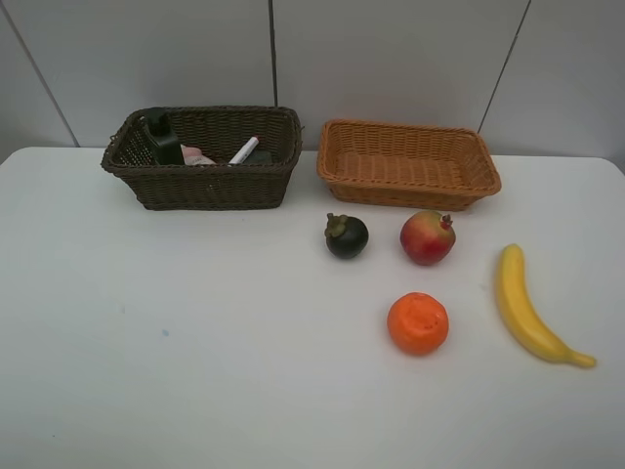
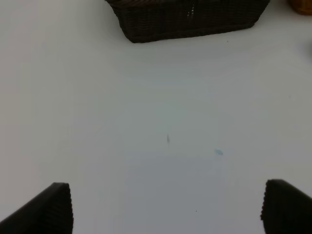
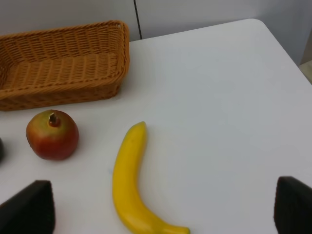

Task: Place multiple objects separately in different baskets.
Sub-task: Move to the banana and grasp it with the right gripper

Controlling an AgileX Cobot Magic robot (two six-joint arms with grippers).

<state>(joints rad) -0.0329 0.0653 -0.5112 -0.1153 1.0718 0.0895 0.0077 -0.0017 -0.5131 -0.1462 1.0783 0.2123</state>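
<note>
Exterior high: the light orange-tan basket (image 1: 410, 191) holds nothing. In front of it on the tabletop (image 1: 195, 342) lie the dark mangosteen (image 1: 347, 236), the red pomegranate-like fruit (image 1: 428, 237), the orange (image 1: 418, 323) and, off its right end, the yellow banana (image 1: 522, 303). The dark brown basket (image 1: 200, 186) just beside it holds the dark green bottle (image 1: 161, 139), the small pink bottle (image 1: 198, 155) and the white red-ended marker (image 1: 244, 149).

Left wrist: the left fingers (image 2: 53, 209) stand wide apart over bare tabletop, well away from the fruit.

Right wrist: the right fingers (image 3: 29, 209) are spread wide and empty. The banana (image 3: 127, 180) lies just ahead, between them, with its long axis pointing towards the tan basket (image 3: 63, 73), crosswise to their closing line (handy, I'd say). The right arm looks nearer.

I can read no label or writing anywhere.
</note>
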